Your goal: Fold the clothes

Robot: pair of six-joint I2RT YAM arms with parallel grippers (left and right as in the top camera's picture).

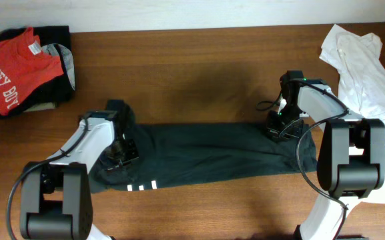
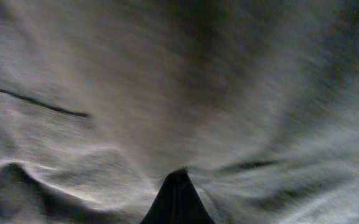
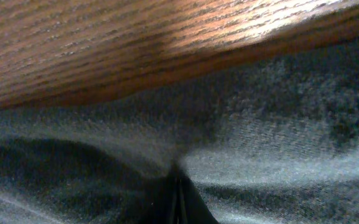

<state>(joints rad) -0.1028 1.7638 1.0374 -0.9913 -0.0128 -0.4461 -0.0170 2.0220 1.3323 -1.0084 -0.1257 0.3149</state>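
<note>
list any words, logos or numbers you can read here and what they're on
"KINNEY" over "BOY": white letters on the crumpled red T-shirt, cut off by folds.
No readable lettering on the dark charcoal T-shirt, only three short white stripes.
Wrist views: no text.

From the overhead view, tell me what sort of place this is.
Likely a robotics lab bench set up for laundry folding: a left arm and right arm work at a wooden table, a dark T-shirt lies stretched between them, and a red T-shirt and white shirt sit at the far corners.
</note>
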